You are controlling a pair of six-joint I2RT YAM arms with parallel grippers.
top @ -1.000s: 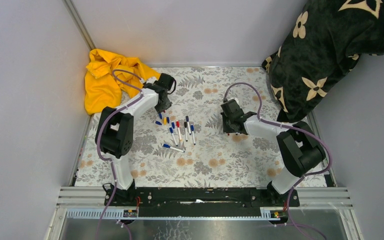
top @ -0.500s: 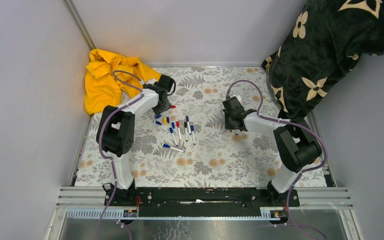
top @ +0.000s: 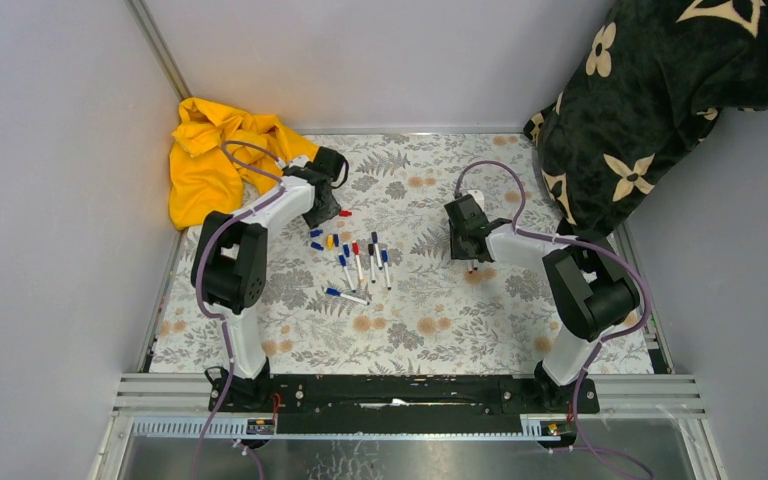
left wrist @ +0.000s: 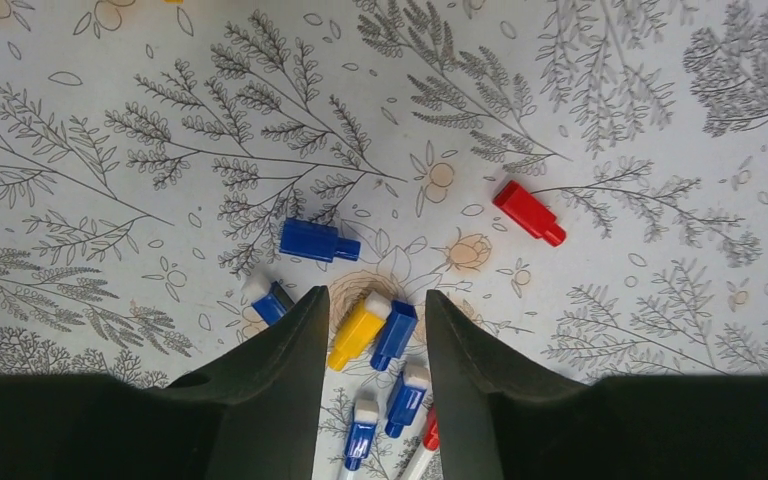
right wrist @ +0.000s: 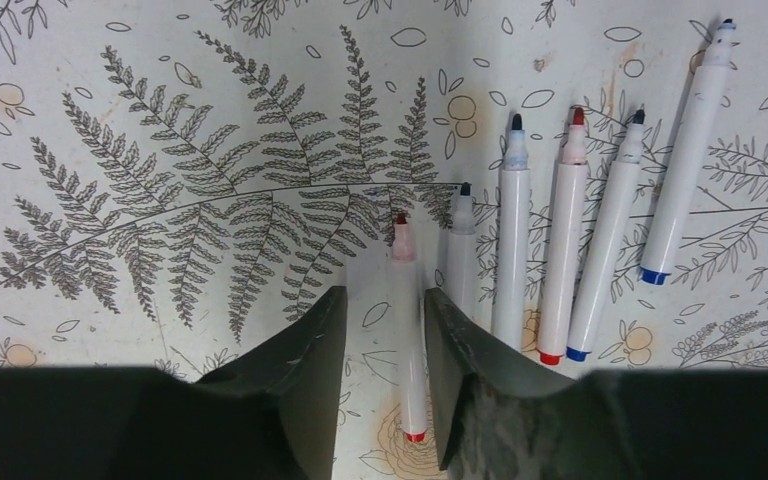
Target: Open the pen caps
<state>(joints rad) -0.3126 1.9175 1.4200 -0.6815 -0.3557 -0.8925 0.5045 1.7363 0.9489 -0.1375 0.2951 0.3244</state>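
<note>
**Both claws released; caps far left, bare pens right of centre**

The left gripper (left wrist: 375, 293) is spread wide above loose pen caps (left wrist: 317, 241), blue, red and yellow. They lie on the table (left wrist: 610, 90) toward its far-left corner, with capped pens (left wrist: 406, 388) just beside them. The right gripper (right wrist: 384, 292) is also spread, with one uncapped pen (right wrist: 407, 330) lying between its fingers. Five more bare pens (right wrist: 563, 240) lie alongside.

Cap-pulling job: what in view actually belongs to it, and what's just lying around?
Job: pile of pens mid-table; loose caps; uncapped pens laid in a row.
Lying about: yellow cloth in the far left corner; black flowered blanket at far right.
</note>
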